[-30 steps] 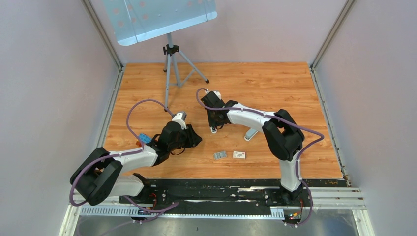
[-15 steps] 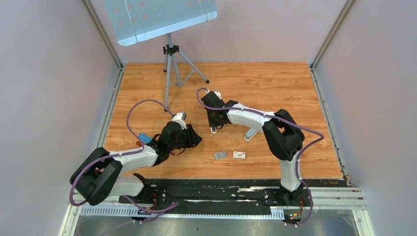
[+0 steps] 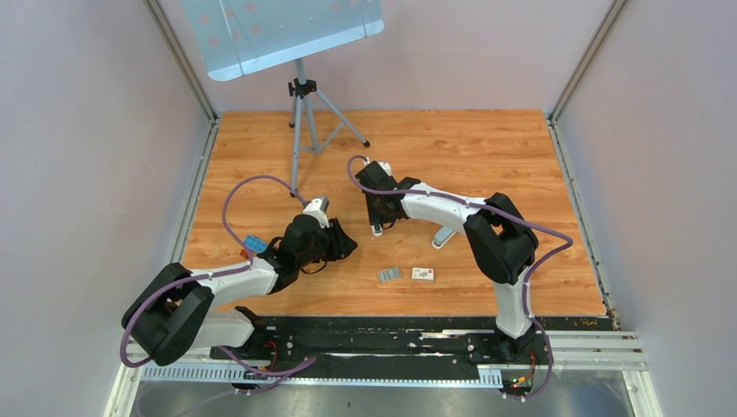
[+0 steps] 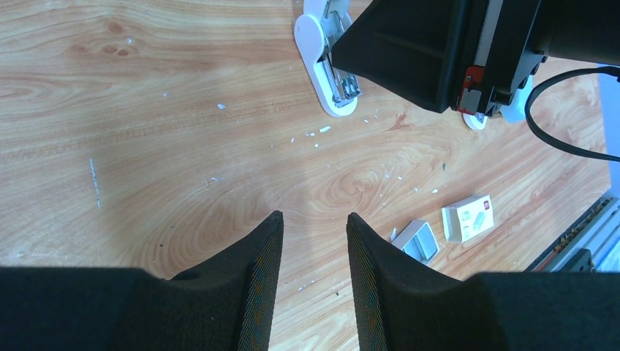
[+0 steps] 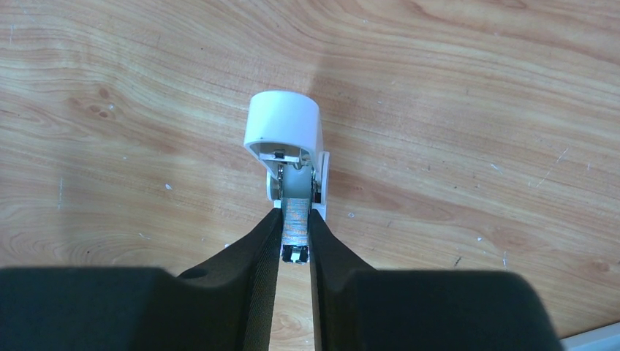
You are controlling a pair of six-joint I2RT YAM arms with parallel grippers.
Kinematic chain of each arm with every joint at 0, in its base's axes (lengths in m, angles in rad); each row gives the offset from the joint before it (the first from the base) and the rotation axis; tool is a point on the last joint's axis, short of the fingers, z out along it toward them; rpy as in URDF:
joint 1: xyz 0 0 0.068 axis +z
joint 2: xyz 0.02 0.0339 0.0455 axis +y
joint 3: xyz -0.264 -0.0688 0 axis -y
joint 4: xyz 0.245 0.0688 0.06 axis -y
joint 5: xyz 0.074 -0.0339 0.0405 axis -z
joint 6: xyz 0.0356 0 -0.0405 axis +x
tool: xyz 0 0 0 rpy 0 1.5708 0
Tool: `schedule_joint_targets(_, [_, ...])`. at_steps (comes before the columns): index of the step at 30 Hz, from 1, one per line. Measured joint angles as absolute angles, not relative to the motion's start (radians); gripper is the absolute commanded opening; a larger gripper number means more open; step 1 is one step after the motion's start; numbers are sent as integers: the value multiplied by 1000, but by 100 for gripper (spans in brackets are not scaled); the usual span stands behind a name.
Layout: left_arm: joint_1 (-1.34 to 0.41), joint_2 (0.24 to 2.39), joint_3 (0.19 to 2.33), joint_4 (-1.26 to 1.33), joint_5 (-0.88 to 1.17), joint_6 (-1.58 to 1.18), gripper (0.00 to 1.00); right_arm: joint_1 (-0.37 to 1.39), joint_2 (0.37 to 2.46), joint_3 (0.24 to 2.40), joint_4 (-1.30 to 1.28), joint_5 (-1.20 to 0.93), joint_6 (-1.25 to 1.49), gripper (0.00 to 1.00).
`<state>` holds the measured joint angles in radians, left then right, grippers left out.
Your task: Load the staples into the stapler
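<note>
1. While the right gripper (image 5: 295, 213) pinches a strip (image 5: 295, 232) of staples between narrow jaws, the strip's front end sits at the open stapler (image 5: 284, 121), in line with its metal channel (image 5: 280, 179). Whether it is seated I cannot tell.
2. The left gripper (image 4: 314, 219) hovers over the table (image 4: 146, 146), half open and holding nothing, well apart from the stapler.
3. More staples lie as a grey block (image 3: 388, 274) near the table's front edge, just beside a white box (image 3: 423, 274).
4. Risk: nothing braces the stapler, so a forward push could slide it across the wood instead of feeding the strip.
5. Risk: a slight tilt or sideways offset could catch the strip on a channel wall and snap it.
6. Risk: letting go too early could drop the strip beside the channel.
</note>
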<state>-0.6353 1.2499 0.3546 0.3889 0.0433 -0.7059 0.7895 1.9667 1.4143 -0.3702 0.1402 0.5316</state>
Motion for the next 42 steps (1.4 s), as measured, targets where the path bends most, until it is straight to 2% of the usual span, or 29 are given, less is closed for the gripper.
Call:
schedule_joint_targets(15, [-635, 1215, 354, 385, 44, -706, 41, 793, 1966, 1414, -390, 141, 536, 23])
schedule_joint_targets(33, [-635, 1211, 357, 383, 42, -706, 41, 798, 1902, 1415, -427, 142, 521, 41])
schedule_joint_targets(42, [-635, 1219, 363, 381, 42, -706, 41, 789, 1897, 1415, -428, 151, 500, 39])
